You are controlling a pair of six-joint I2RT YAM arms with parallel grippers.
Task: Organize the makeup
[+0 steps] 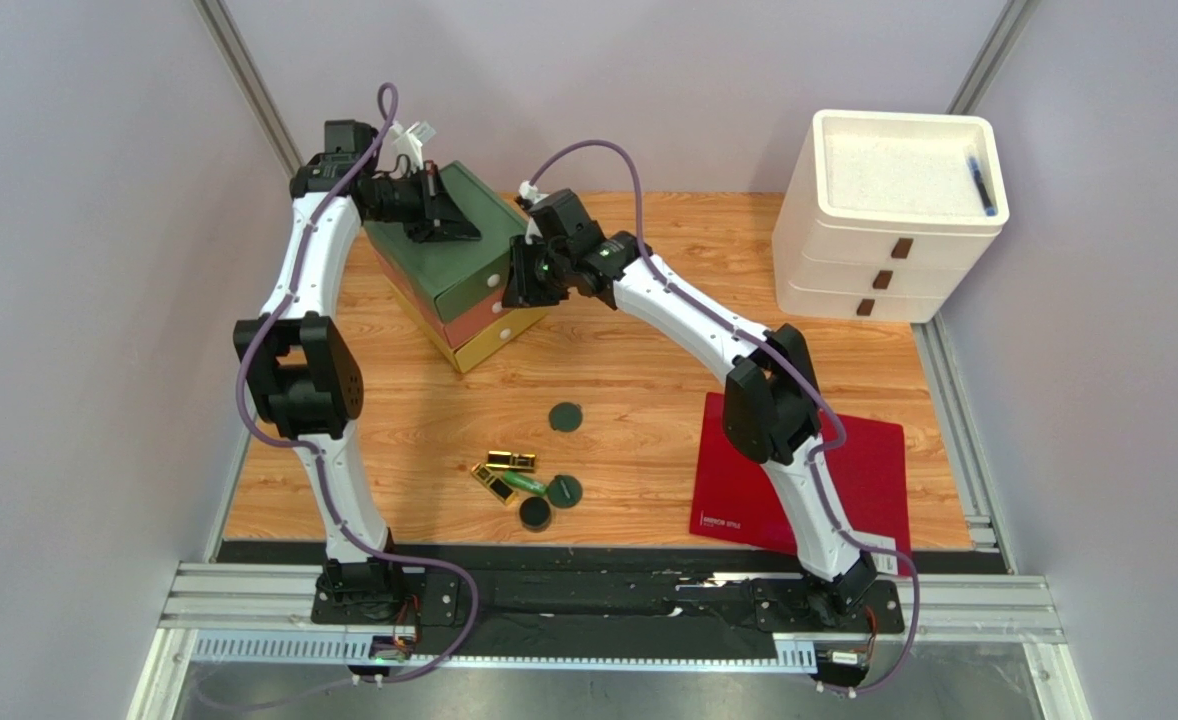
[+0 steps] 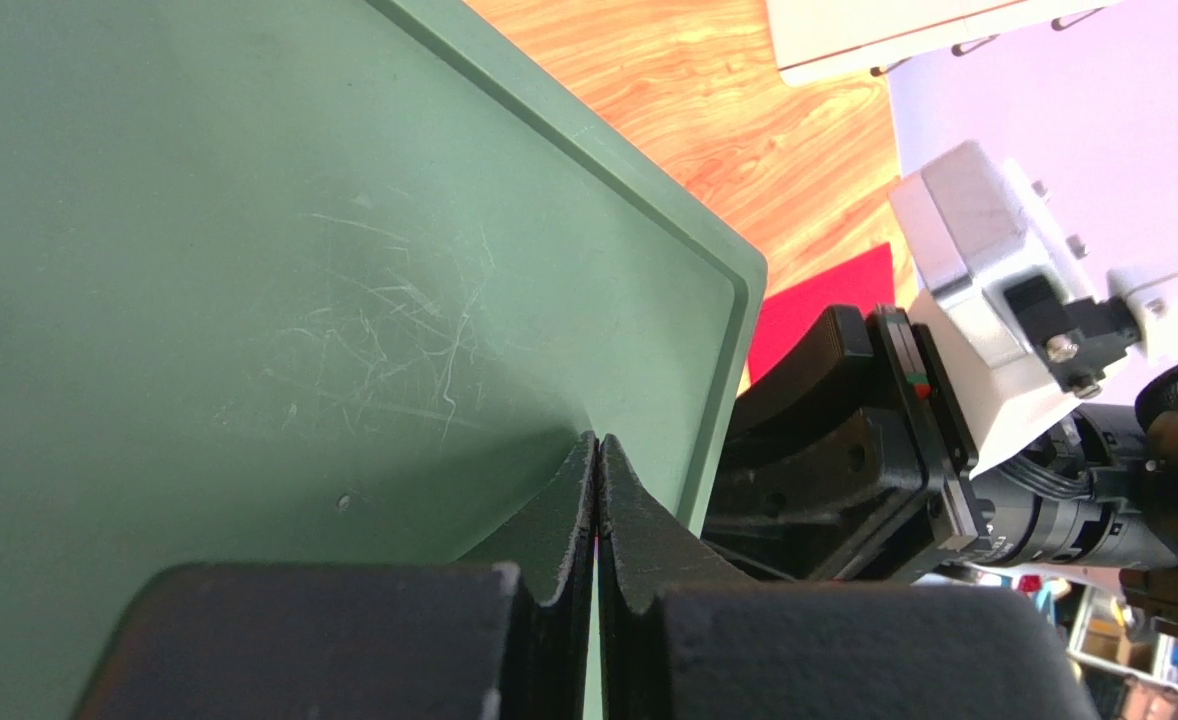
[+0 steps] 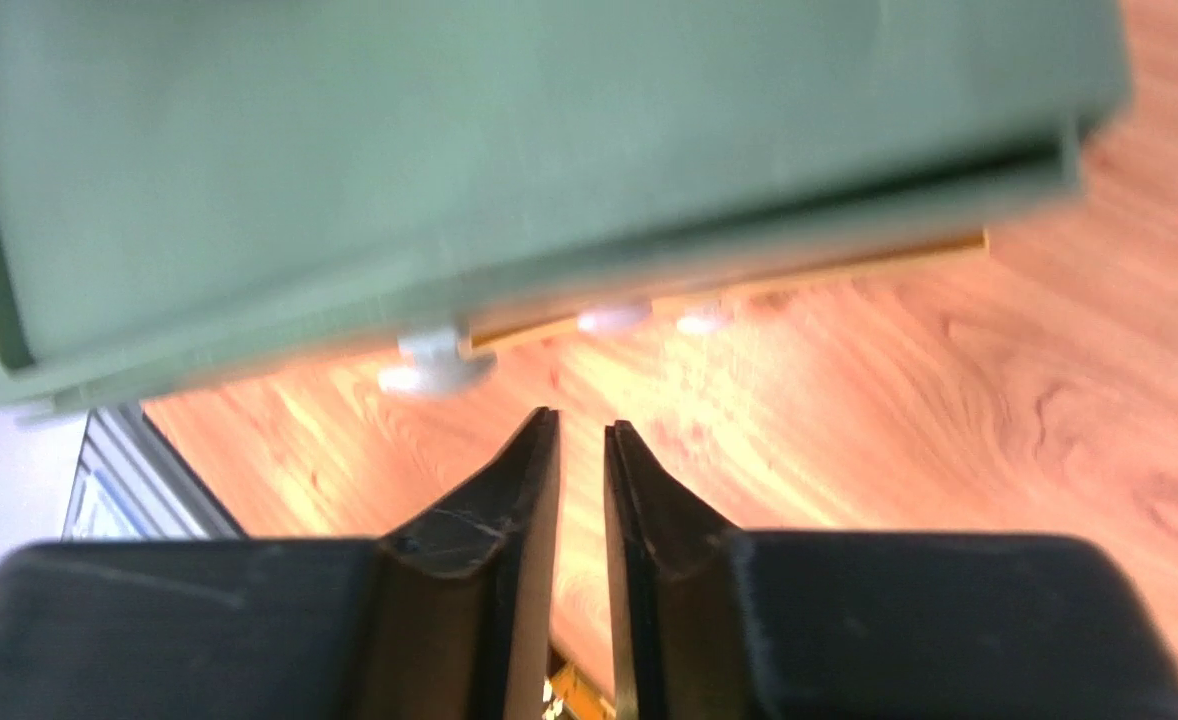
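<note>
The makeup lies loose on the wooden table: three dark green round compacts (image 1: 565, 417) (image 1: 562, 489) (image 1: 535, 513), gold lipstick tubes (image 1: 513, 458) and a green tube (image 1: 523, 485). A small drawer stack (image 1: 468, 278) has green, orange and yellow tiers. My left gripper (image 1: 453, 222) (image 2: 597, 440) is shut, its tips resting on the stack's green top (image 2: 280, 300). My right gripper (image 1: 517, 278) (image 3: 580, 425) hovers at the stack's front, just short of a white knob (image 3: 433, 365). Its jaws stand a narrow gap apart with wood and a bit of the gold makeup showing between them.
A white three-drawer unit (image 1: 888, 210) stands at the back right with a small blue item (image 1: 980, 180) on top. A flat red sheet (image 1: 866, 465) lies at the front right under the right arm. A metal rail (image 1: 610, 600) runs along the near edge.
</note>
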